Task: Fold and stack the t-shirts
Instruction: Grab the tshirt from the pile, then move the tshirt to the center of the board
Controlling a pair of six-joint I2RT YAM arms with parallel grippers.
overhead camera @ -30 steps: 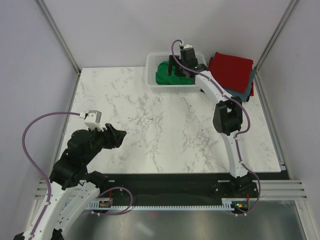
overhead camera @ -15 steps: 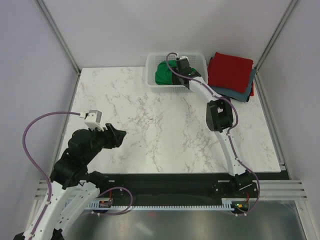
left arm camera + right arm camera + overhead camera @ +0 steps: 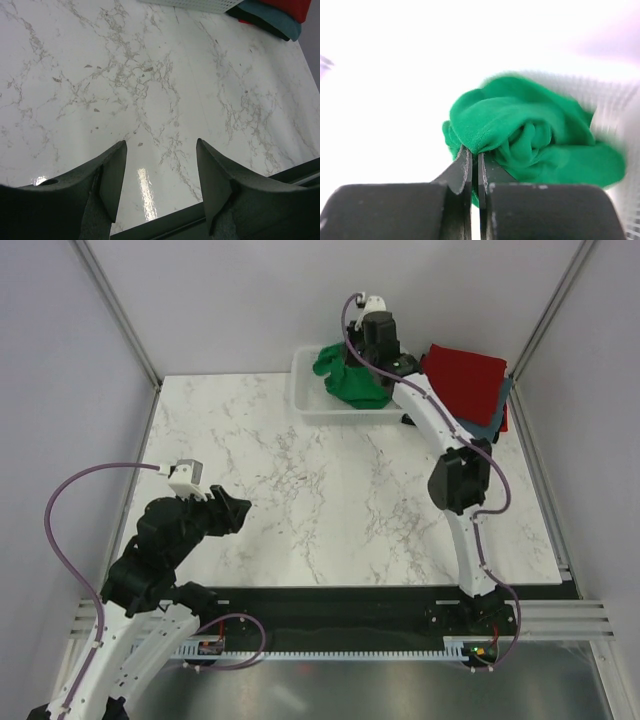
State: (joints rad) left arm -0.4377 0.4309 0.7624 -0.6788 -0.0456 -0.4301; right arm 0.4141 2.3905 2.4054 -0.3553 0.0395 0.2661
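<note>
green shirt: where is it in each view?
Top external: green shirt at top centre, bunched over the basket.
Left wrist: not in it; only the basket's edge shows along the top.
Right wrist: shirt at centre, bunched.
Shared landmark: the white mesh basket, blurred at right in the right wrist view.

- green t-shirt: soft matt knit cloth with a fine weave, crumpled.
- red t-shirt and grey-blue t-shirt: matt cloth, lying smooth.
- basket: white mesh plastic.
- table: marble-patterned top, smooth and glossy, catching glare.
- left gripper: black matt plastic, faintly grainy.
- frame rail: bare pale metal.
</note>
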